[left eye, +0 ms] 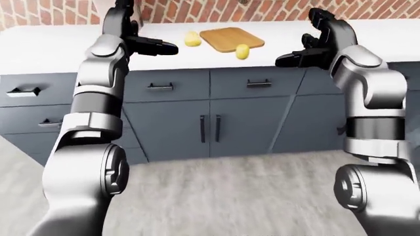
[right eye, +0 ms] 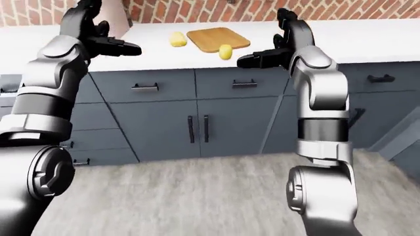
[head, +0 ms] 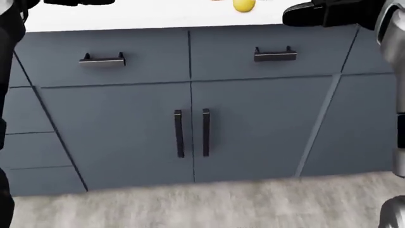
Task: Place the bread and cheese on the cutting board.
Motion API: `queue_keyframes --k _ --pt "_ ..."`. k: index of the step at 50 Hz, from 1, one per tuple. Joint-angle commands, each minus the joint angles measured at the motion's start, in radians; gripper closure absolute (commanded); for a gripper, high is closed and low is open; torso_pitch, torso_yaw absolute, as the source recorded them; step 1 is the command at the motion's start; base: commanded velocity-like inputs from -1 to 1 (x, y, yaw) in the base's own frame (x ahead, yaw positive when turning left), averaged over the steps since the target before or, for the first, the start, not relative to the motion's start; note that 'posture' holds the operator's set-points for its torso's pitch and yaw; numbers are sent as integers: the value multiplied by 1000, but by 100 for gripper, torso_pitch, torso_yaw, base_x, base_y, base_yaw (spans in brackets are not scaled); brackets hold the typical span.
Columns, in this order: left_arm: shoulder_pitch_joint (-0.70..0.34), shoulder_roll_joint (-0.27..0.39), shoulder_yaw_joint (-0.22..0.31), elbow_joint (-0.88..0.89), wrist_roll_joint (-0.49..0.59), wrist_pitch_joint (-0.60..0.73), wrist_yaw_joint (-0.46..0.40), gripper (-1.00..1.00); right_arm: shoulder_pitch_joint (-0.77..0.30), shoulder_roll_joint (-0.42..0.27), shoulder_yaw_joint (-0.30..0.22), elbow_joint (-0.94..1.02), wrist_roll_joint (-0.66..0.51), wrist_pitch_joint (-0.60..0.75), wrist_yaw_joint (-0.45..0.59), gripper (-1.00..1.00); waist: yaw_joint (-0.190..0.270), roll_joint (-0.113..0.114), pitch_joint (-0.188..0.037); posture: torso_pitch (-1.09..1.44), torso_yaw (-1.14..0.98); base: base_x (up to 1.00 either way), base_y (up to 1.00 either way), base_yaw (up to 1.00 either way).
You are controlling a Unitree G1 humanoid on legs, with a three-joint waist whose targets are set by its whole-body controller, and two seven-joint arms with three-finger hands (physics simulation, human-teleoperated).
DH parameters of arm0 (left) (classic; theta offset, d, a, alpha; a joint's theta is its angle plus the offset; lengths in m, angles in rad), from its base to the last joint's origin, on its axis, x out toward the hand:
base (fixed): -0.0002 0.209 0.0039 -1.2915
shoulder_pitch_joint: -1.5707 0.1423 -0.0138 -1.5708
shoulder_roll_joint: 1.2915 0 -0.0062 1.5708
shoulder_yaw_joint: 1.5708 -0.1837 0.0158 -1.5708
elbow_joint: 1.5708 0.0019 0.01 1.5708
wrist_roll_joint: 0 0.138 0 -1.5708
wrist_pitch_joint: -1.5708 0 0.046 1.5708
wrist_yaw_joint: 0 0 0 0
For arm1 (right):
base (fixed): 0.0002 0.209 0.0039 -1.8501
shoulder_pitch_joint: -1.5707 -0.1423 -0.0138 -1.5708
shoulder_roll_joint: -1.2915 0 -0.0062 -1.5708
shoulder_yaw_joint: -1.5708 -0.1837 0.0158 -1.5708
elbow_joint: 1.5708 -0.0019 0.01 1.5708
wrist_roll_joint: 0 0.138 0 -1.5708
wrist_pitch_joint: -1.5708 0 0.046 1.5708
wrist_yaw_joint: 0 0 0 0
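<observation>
So both hands, left hand (left eye: 141,45) and right hand (left eye: 308,51), show wide, empty fingers. Cutting board (left eye: 231,38) sits on the table (left eye: 52,49); 2 yellowish lumps, 1 (left eye: 191,39) just left of it, 1 (left eye: 242,50) at its near edge. Probably light and soft, so pinch the sides gently.

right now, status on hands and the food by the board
Left hand and right hand raised, open, empty. Cutting board bare; one yellow item left of it, another at its near edge. Nothing blocking the counter.

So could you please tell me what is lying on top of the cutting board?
The cutting board is bare on top. One yellow piece overlaps its near edge; another lies beside it on the counter.
</observation>
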Motion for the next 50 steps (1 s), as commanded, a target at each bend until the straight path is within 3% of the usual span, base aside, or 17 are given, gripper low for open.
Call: queue_keyframes --k 1,5,12,16,17,18,19,33,38,43,47,48,50 --pt "-46 4 2 -48 -4 -38 3 -100 -30 -21 -17 -67 -8 -53 -7 -100 -14 -7 -39 0 0 0 0 0" --pt "-47 3 2 -50 -3 -39 3 -100 -38 -18 -23 -72 -3 -45 -18 -100 -14 -37 -33 0 0 0 0 0" --pt "-49 3 2 -47 -1 -37 8 -100 -29 -21 -28 -79 11 -56 -15 -100 -1 -52 -42 0 0 0 0 0" --pt "-47 -2 -2 -50 3 -39 10 -100 -36 -21 -28 -101 17 -45 -14 -100 5 -56 -42 0 0 0 0 0" --pt "-51 -1 2 -46 -1 -34 9 -100 -37 -22 -26 -89 16 -51 -11 -100 7 -50 -61 0 0 27 -3 0" --pt "-61 4 9 -36 -8 -29 10 -100 -39 -26 -26 -84 10 -65 -15 -100 6 -56 -35 0 0 30 -1 0" --pt "-61 6 6 -35 -6 -33 7 -100 -42 -24 -31 -82 15 -61 -15 -100 2 -57 -25 0 0 30 0 0" --pt "-49 -2 1 -51 -10 -39 14 -100 -18 -18 -26 -92 2 -54 -17 -100 -14 -54 -32 0 0 31 0 0" --pt "-31 -17 -5 -76 -11 -26 19 -100 -19 -21 -27 -96 1 -47 -12 -100 -7 -62 -38 0 0 32 0 0" --pt "-42 -20 -7 -67 -4 -30 17 -100 -18 -28 -31 -98 2 -45 -9 -100 9 -92 -42 0 0 32 0 0" --pt "-30 -22 -5 -66 -4 -37 18 -100 -24 -25 -30 -87 3 -52 -15 -100 19 -148 -44 0 0 32 0 0" --pt "-30 -23 -5 -60 -3 -43 19 -100 -24 -24 -30 -84 3 -55 -15 -100 14 -123 -44 0 0 32 0 0" --pt "-35 -23 -5 -68 -4 -30 18 -100 -20 -25 -32 -88 5 -53 -16 -100 16 -162 -28 0 0 31 0 0"
